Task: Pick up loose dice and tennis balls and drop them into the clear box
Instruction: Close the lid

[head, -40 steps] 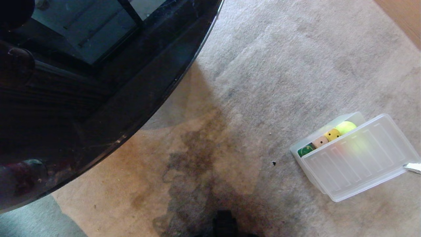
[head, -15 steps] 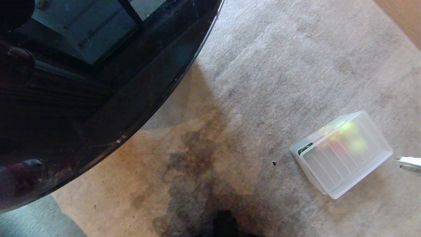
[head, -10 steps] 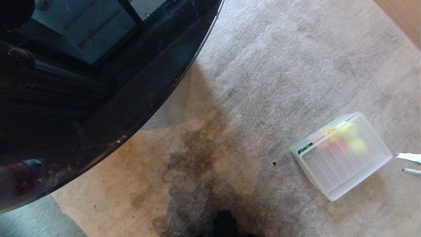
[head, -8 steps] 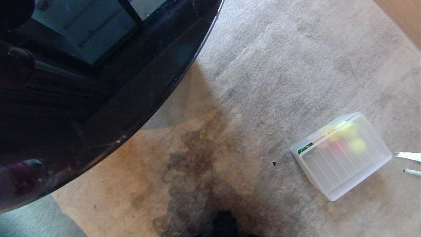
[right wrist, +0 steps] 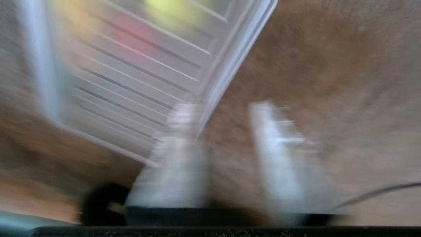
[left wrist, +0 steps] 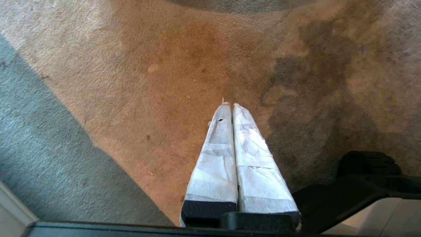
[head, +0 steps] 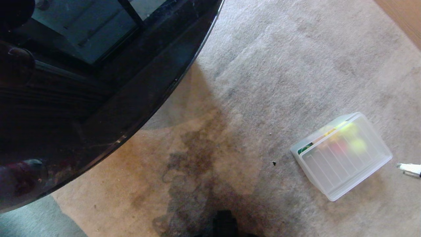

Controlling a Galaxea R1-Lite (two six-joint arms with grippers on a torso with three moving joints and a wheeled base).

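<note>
The ribbed lid, earlier held askew off the clear box, now lies flat over it. The right end effector sits just beside its near corner, fingertips drawn close but gripping nothing. Dice and tennis balls glow blurrily inside, on the carpet. The left end effector hangs clenched, empty.

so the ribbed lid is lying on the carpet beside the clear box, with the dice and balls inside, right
No: the ribbed lid lies on top of the clear box, not beside it on the carpet, as the head view shows. The dice and tennis balls are inside.
</note>
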